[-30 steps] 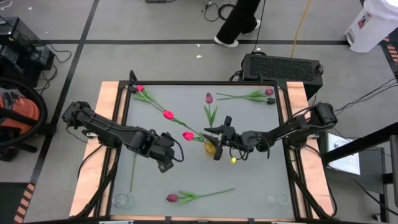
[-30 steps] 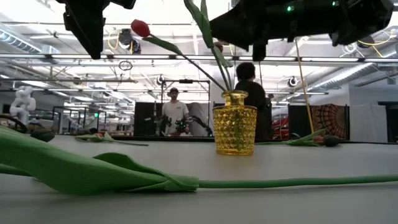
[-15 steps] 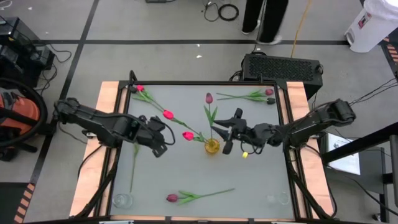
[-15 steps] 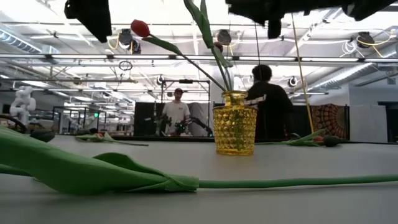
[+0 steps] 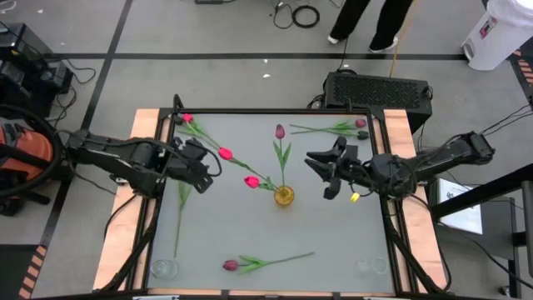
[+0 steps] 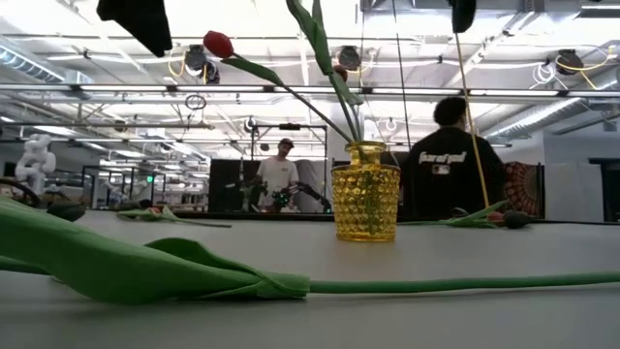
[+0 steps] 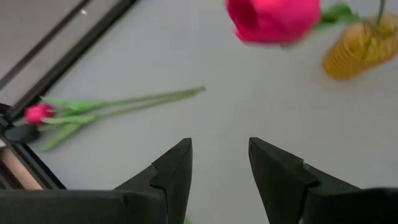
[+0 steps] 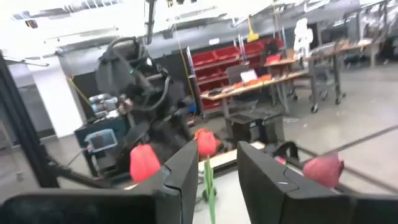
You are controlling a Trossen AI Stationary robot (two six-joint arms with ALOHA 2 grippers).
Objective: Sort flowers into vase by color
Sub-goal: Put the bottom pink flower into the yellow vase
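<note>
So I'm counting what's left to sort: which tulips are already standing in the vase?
The three whose stems run into the yellow vase: the pink tulip beside it, the one farther out and the upright purple one. The rest lie flat on the table.

The worktop (image 5: 250, 225) is a pale grey sheet framed in dark metal with light wooden strips along its two sides. Around it lies a grey concrete floor (image 5: 208, 33) crossed by dark tape lines. A black vented box (image 5: 376, 87) sits just behind the far edge, an orange and black vacuum (image 5: 21, 158) stands off to one side, and a coiled cable (image 5: 305, 14) lies near a person's legs (image 5: 366, 21). Seen level, the hall is bright under long ceiling lights (image 6: 542, 68) and white trusses; a person in a dark shirt (image 6: 448, 170) and another farther off (image 6: 277, 179) stand behind. Red storage bins (image 8: 217, 68) line a shelf beside long tables (image 8: 267, 81).
</note>
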